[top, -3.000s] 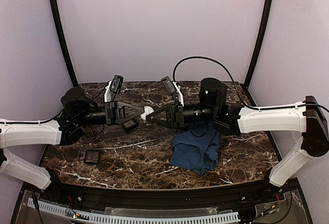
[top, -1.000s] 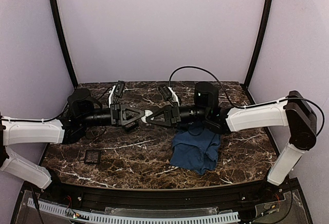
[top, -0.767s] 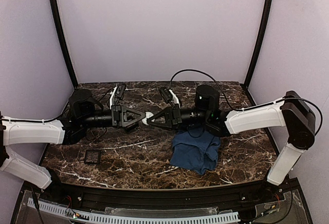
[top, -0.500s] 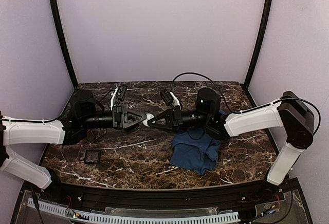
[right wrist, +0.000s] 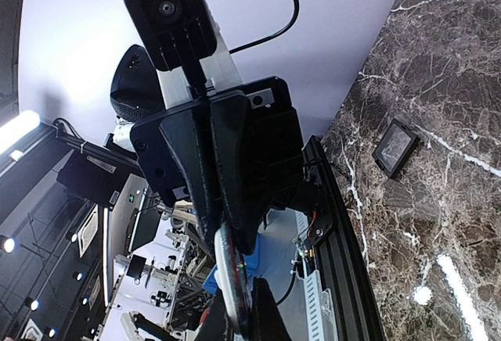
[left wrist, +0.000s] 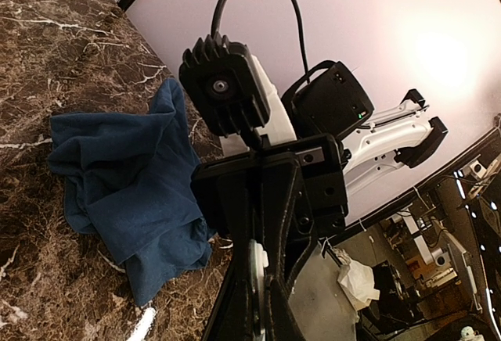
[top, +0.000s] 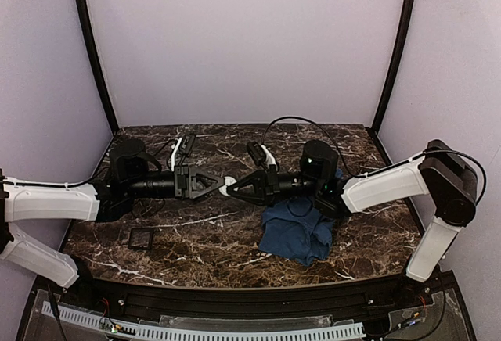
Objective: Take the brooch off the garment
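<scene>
The brooch (top: 227,185), a small whitish disc, hangs above the marble table between two gripper tips that meet nose to nose. My left gripper (top: 221,185) comes in from the left and is shut on it. From the right, my right gripper (top: 233,188) is also shut on it. The left wrist view shows the brooch (left wrist: 257,264) edge-on between my own fingers, with the right gripper's black head behind it. The right wrist view shows the pale disc (right wrist: 232,277) edge-on too. The garment, a crumpled blue cloth (top: 297,227) (left wrist: 125,177), lies on the table apart from the brooch.
A small black square tray (top: 141,238) (right wrist: 394,147) sits near the front left of the marble table (top: 196,239). Black frame posts rise at the back corners, and a black rail (top: 235,298) runs along the near edge.
Both grippers, still joined at the brooch, have drifted slightly towards the near edge and lower. The right arm's elbow has swung inward. The cloth has not moved.
</scene>
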Robot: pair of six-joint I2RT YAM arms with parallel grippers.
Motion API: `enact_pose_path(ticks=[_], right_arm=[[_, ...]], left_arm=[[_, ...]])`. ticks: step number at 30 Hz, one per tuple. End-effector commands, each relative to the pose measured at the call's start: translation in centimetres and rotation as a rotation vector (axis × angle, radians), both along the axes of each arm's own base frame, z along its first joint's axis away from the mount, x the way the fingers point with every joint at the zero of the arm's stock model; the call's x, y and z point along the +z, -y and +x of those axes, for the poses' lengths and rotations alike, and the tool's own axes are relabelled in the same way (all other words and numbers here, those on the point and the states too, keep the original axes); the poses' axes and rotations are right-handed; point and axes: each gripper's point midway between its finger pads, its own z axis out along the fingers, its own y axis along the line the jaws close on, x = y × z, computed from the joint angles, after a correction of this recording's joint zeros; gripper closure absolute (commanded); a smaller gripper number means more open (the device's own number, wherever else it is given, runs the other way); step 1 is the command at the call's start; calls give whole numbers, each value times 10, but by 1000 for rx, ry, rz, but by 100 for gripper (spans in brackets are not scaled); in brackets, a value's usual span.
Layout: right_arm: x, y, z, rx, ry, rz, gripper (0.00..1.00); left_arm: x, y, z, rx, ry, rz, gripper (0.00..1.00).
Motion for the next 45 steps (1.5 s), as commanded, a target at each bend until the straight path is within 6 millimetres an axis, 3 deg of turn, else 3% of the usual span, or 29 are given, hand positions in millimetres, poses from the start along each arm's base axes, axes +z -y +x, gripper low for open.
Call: enact_pose_path(ticks=[1,12,15,19,23,27,33,36,39,45], right_arm=[[-82,35,55,-278,-255,-251,100],[-62,34,61,-284,-115,-273,100],[-43,28,56,-242,-20,-256,99],[0,14,36,-103,135,-148,84],[38,15,21,-43,237,-45,56],[50,21,16,-51,302,-26,40],[56,32,16,-104,384,-57,32],[57,42,29,-200,435,-143,30],[58,62,47,-346,506,-259,27],[39,131,88,-654,563,-595,19]], left_arm=[[62,-10,-34,-95,264,-138,99],[50,-12,-21,-23,229,-82,99],[47,-11,-18,-15,219,-65,99],[41,-6,-16,-28,198,-38,99],[31,-3,-9,-16,180,5,99],[25,-3,-4,8,171,37,99],[2,-10,10,91,138,137,99],[-14,-22,22,182,113,213,99],[-44,-44,30,283,40,331,99],[-103,-123,38,602,-117,598,99]])
